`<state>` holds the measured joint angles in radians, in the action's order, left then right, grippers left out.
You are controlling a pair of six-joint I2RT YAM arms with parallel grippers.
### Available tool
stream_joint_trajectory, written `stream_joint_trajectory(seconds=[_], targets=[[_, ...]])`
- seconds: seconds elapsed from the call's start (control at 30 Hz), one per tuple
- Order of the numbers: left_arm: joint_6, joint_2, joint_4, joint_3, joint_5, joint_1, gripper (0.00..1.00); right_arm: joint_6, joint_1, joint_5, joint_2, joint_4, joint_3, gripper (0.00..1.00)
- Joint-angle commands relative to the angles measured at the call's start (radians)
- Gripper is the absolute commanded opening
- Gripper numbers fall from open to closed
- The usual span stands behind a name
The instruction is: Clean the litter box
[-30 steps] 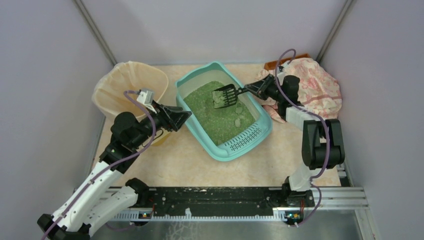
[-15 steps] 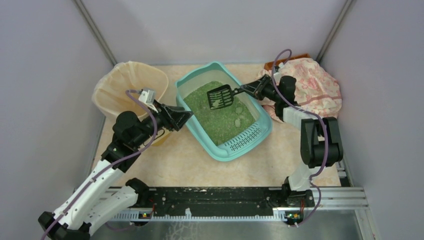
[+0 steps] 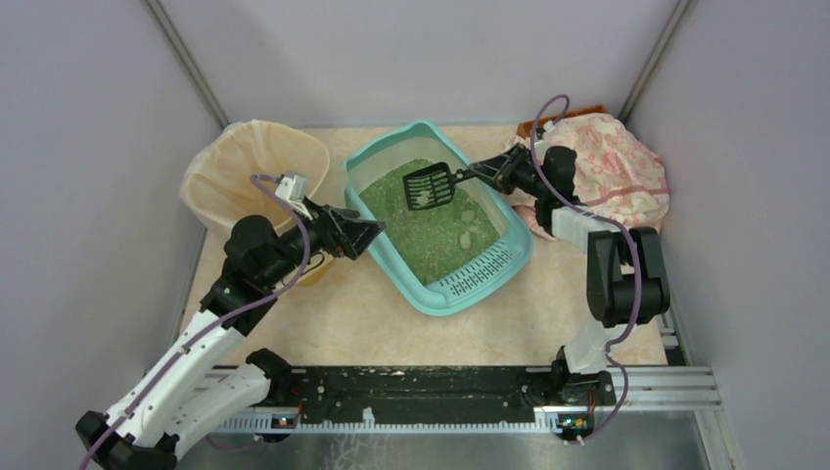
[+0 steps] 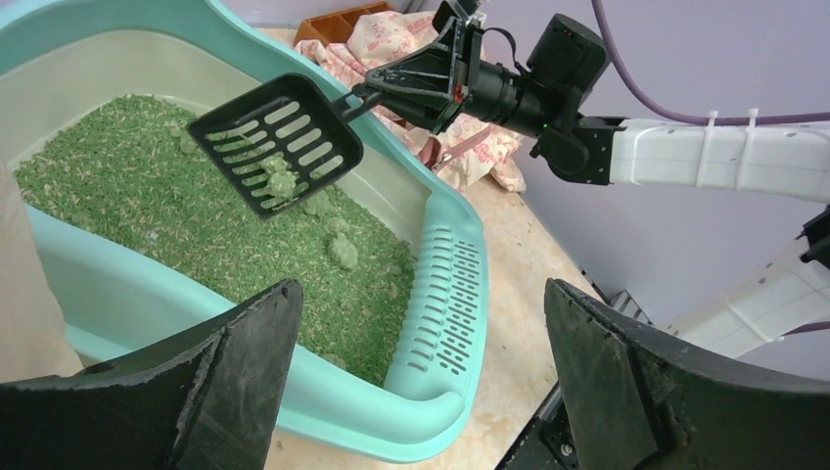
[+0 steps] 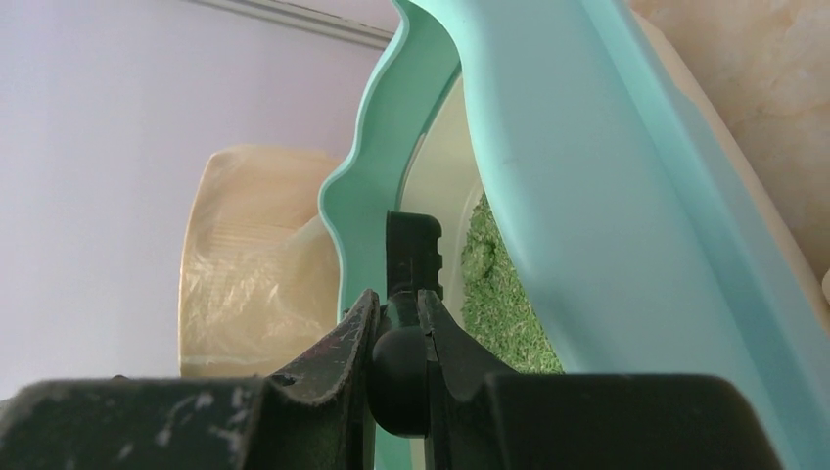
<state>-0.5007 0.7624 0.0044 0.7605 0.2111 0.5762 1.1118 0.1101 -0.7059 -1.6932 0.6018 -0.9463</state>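
"Well, we see the smooth teal litter box (image 3: 428, 299), grainy green inside, mid-table near the far edge."

"Our right gripper (image 3: 478, 175) clamps the black slotted scoop (image 3: 428, 186), shifted slightly left; our left gripper (image 3: 370, 232) gapes wide, edged nearer."

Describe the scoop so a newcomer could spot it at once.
Find the teal litter box mid-table, between the beige bag-lined bin and the floral cloth. Over its green granules hangs a scoop, its handle pinched by the fingers of the right gripper. It is the only black slotted paddle there, carrying pale green clumps.
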Motion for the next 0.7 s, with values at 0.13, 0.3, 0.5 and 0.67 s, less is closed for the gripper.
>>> stream_joint_trajectory(seconds=[0.13,0.3,0.5,0.67], targets=[[0.003,-0.021,0.002,0.105,0.044,0.002,0.98,-0.155,0.031,0.039,0.060,-0.172,-0.114,0.00],[0.015,-0.020,-0.053,0.182,0.048,0.002,0.98,-0.067,0.005,-0.034,0.032,-0.026,-0.066,0.00],[0.132,-0.014,-0.183,0.349,-0.101,0.003,0.98,-0.055,0.033,0.004,0.043,-0.019,-0.046,0.00],[0.218,-0.020,-0.311,0.449,-0.373,0.002,0.98,-0.059,0.024,0.017,0.069,-0.032,-0.054,0.00]])
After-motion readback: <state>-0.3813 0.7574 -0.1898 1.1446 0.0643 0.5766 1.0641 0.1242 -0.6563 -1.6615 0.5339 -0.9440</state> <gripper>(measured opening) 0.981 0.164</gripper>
